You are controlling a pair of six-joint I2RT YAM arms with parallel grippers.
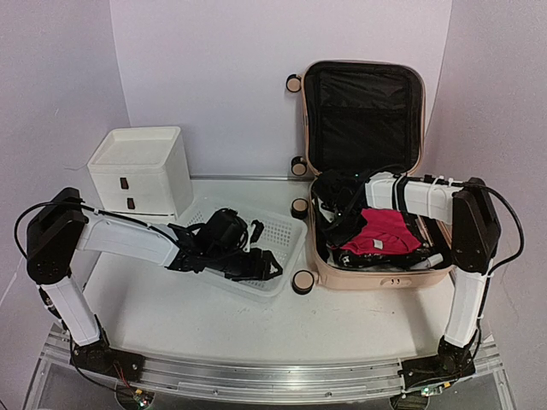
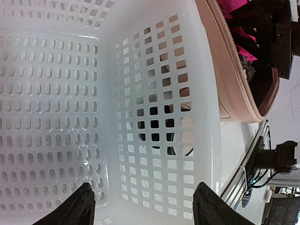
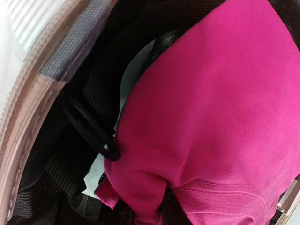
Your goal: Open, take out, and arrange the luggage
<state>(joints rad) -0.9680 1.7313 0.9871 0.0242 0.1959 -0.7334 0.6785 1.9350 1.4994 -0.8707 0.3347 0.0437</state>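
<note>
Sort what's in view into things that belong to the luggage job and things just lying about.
Belongs to the job:
pale pink luggage, lid open
pink garment and black items inside it
white mesh basket, under the open left end effector; probably the drop-off

Lying about:
white drawer unit, back left

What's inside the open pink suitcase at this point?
The luggage holds a bright pink garment lying on black fabric and straps. Its raised half shows only black lining. Anything beneath the garment is covered and cannot be seen.
</note>
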